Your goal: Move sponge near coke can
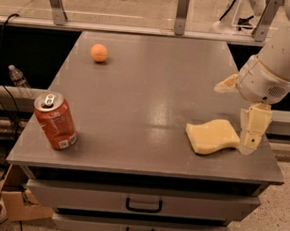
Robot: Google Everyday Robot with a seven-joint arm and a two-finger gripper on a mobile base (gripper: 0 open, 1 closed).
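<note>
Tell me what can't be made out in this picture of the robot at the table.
Camera view:
- Robot arm: cut off by the top-right edge above the hand, which hangs by the sponge's right edge.
- Whether hand touches sponge: the angle hides it.
- Coke can: lettering too small to read.
- Drawers: contents hidden behind shut fronts.

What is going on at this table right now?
A robot arm's end effector hangs open at the front right of the table, just right of the sponge, which lies flat and ungripped. The coke can stands at the front left, far from the sponge. An orange ball sits back left.
</note>
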